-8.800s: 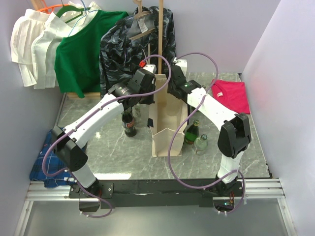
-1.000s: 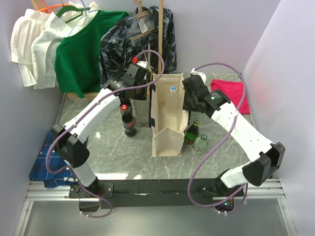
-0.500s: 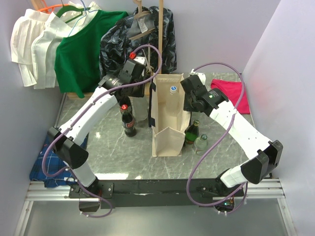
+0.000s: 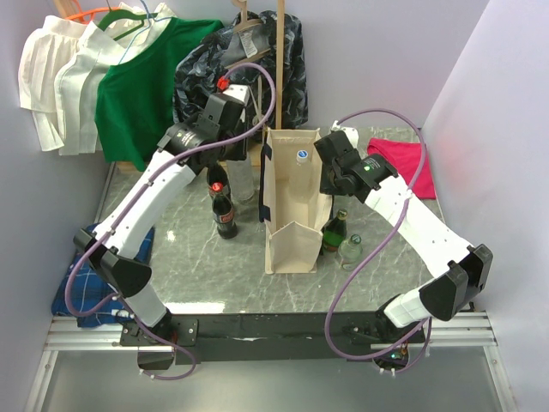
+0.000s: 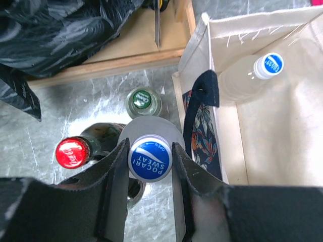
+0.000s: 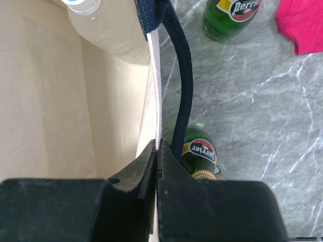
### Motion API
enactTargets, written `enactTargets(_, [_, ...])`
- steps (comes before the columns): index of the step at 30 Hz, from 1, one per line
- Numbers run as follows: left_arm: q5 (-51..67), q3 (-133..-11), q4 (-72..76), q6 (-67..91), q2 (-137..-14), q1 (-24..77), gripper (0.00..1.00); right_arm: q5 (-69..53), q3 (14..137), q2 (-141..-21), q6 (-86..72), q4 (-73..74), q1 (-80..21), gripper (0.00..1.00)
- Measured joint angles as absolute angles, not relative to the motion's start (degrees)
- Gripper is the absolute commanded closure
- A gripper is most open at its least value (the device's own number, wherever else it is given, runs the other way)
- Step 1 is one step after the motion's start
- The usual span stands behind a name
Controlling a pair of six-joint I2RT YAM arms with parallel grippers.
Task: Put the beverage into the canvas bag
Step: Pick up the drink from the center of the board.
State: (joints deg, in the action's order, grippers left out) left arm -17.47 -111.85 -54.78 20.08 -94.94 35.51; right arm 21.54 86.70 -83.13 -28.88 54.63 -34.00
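Observation:
The cream canvas bag (image 4: 287, 233) stands upright mid-table with navy handles (image 5: 204, 96). A clear bottle with a blue and white cap (image 4: 302, 156) stands inside it; it also shows in the left wrist view (image 5: 267, 65) and the right wrist view (image 6: 101, 25). My left gripper (image 5: 149, 151) is shut on the blue cap of a clear Pocari Sweat bottle (image 5: 150, 157), just left of the bag, and shows in the top view (image 4: 233, 159). My right gripper (image 6: 157, 146) is shut on the bag's right wall rim (image 6: 155, 101), as the top view (image 4: 324, 182) also shows.
A red-capped cola bottle (image 4: 225, 210) and a green-capped bottle (image 5: 143, 99) stand left of the bag. Green Perrier bottles (image 6: 202, 151) and a clear glass bottle (image 4: 350, 251) stand right of it. A pink cloth (image 4: 403, 165) lies far right. Hung garments (image 4: 141, 86) line the back.
My left gripper has moved left and up, away from the bag, with the Pocari Sweat bottle in it. The right gripper has stayed on the bag's rim over the last second.

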Motion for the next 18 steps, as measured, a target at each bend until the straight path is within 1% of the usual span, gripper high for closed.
enactTargets(18, [-17.4, -120.6, -55.6, 17.2, -94.7, 35.5, 0.99, 21.4, 86.1, -83.2, -29.1, 53.7, -34.0, 1.0])
